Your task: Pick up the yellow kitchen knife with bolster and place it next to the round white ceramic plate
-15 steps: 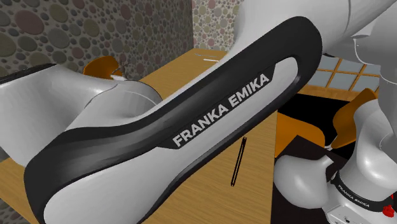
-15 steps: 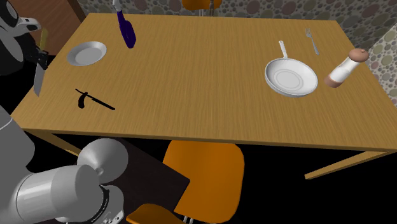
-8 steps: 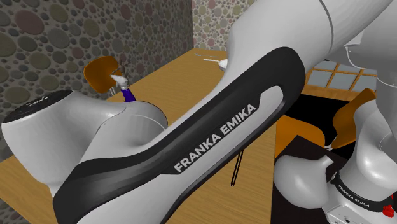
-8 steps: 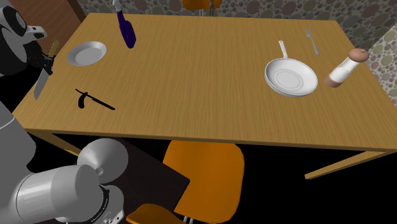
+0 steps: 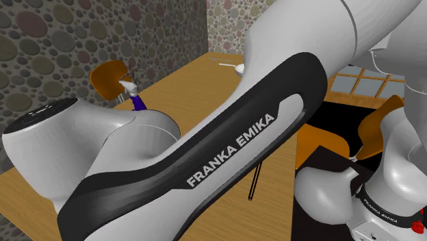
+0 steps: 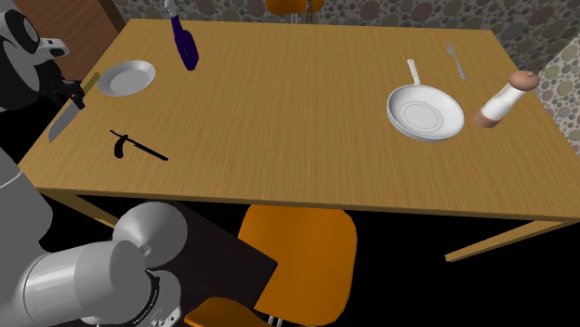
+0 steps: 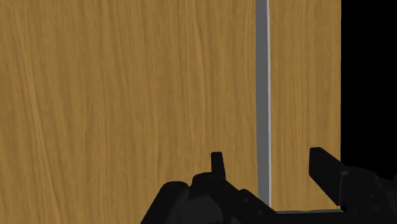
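1. The knife (image 6: 59,124) is seen laid on the table (image 6: 307,111), at eight o'clock from the plate (image 6: 127,78).
2. The gripper (image 7: 266,156) is spread wide, the blade untouched.
3. Placement is judged done; a straight lift clear is called for.

The wooden table (image 6: 279,121) carries a plate (image 6: 127,78), pan (image 6: 426,114), fork (image 6: 454,58), shaker (image 6: 505,99), purple bottle (image 6: 185,44) and black tool (image 6: 135,146).

knife (image 6: 60,124) tilted flatter, nearer plate (image 6: 125,78)
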